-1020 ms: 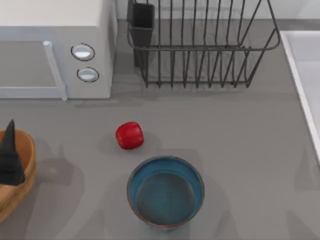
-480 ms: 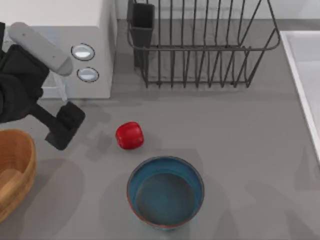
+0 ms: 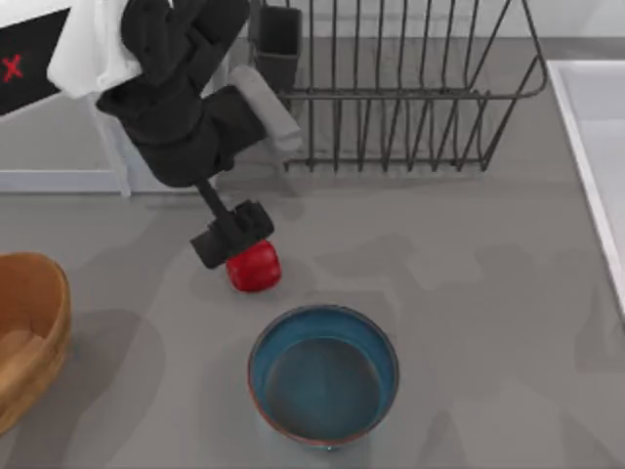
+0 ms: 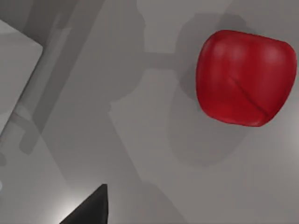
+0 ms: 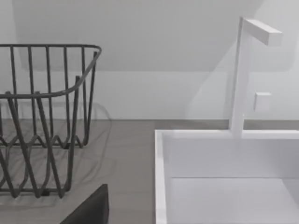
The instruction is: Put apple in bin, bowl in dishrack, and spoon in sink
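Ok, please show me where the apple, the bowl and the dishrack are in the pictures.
apple [image 3: 254, 267]: top view, on its red upper surface.
bowl [image 3: 323, 381]: top view, on its blue inner floor.
dishrack [image 3: 391, 94]: top view, on its front wire rail.

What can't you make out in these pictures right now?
- Left gripper, top view: it covers the upper edge of the apple; open or shut is unclear.
- Microwave, top view: largely hidden behind the left arm.
- Bin and sink, top view: cut off by the picture's edges.
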Robot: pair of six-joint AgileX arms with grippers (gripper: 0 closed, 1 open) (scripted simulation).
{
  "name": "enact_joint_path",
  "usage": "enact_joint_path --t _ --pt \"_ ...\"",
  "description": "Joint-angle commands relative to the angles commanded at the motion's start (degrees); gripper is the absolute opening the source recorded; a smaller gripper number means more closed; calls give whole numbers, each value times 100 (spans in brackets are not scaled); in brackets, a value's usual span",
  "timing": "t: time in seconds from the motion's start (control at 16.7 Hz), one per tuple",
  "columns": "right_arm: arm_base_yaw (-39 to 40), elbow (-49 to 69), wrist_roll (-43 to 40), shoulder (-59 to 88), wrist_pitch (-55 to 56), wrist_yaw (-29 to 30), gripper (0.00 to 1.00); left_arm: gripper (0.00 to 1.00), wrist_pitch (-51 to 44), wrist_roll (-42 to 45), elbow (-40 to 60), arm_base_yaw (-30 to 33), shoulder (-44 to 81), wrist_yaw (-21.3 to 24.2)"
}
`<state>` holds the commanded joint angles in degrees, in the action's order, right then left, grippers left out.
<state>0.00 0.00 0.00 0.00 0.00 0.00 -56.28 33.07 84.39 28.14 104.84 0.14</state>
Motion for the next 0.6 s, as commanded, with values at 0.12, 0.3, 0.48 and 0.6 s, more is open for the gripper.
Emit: enact_joint_path --t 0.12,0.3,0.48,0.6 --pt "0 0 0 0 0 0 100 100 -496 160 685 93 747 50" --pt "0 0 0 0 0 0 100 100 -1099 318 1538 161 1625 136" --pt "0 0 0 0 0 0 100 100 -1520 400 2145 174 2154 217" --pt "0 0 0 0 0 0 100 100 -1685 424 2387 169 2352 255"
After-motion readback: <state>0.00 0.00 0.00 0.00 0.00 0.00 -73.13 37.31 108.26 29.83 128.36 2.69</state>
